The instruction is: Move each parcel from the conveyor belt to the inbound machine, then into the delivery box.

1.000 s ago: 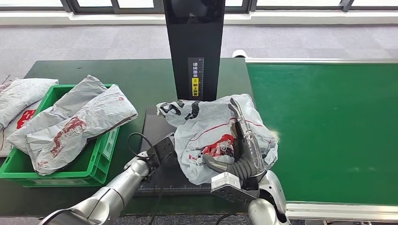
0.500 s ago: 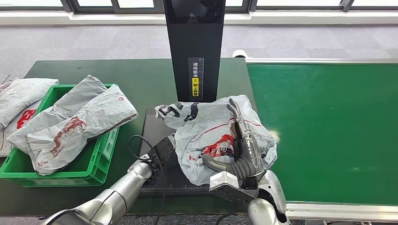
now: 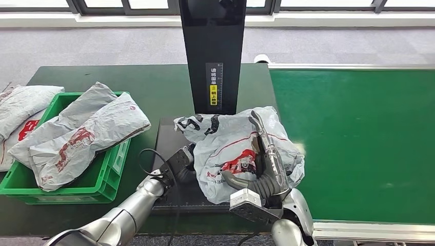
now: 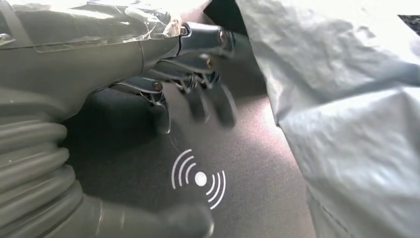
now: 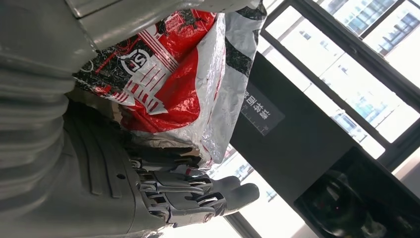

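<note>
Parcel (image 3: 236, 148) scanning is the step we are judging to be in hand: the grey-and-red mailer is lying on the dark plate of the inbound machine (image 3: 169, 138), at the foot of its black column. We are resting our open right hand against the parcel, fingers laid up over the top of the bag and the thumb curling in at its near side. Our left hand (image 3: 179, 160) is resting low on the plate just beside the bag's left edge, fingers apart and curled down with nothing in them.

Next, we are expecting to need a firm hold and a carry leftward to the green delivery box (image 3: 115, 169), where other mailers (image 3: 82, 133) are already piled. A loose bag like this may be sagging or slipping as it lifts.

Compared with a second ago, the parcel is sitting in much the same place, and our left hand has crept in closer to it.
</note>
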### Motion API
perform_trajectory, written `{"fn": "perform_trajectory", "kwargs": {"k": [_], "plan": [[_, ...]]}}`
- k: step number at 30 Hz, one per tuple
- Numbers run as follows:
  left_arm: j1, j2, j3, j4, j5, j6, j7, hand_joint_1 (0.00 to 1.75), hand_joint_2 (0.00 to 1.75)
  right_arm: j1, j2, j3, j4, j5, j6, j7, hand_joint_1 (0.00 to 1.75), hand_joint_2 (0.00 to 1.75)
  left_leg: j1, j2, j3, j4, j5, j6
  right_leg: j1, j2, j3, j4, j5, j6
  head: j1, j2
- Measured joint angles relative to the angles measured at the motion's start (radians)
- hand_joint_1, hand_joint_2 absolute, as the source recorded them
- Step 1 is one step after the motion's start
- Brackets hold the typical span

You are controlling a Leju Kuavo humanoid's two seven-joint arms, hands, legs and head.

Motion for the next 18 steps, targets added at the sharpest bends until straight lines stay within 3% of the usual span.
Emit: {"fn": "perform_trajectory", "kwargs": {"k": [6, 12, 18], "plan": [[0.001, 0.007, 0.005, 0.001, 0.021, 0.024, -0.001, 0.0, 1.75, -0.007, 0.0, -0.006, 0.022, -0.016, 0.022, 0.033, 0.0, 1.75, 0.0, 0.0, 0.0, 0.0, 0.0, 0.0, 0.0, 0.0, 0.0, 0.0, 0.0, 0.0, 0.0, 0.0], [0.012, 0.029, 0.051, -0.004, 0.039, 0.049, -0.026, 0.0, 1.75, -0.059, 0.0, -0.071, 0.252, -0.048, 0.055, 0.042, 0.0, 1.75, 0.0, -0.001, -0.001, 0.0, 0.001, 0.001, 0.0, -0.002, 0.0, 0.0, 0.0, 0.0, 0.0, 0.0], [0.018, 0.035, 0.068, -0.007, 0.035, 0.058, -0.03, 0.0, 1.75, -0.077, 0.0, -0.091, 0.339, -0.046, 0.068, 0.059, 0.0, 1.75, 0.0, -0.002, -0.001, 0.0, 0.001, 0.001, 0.0, -0.002, 0.0, 0.0, 0.001, 0.0, 0.0, 0.0]]}}
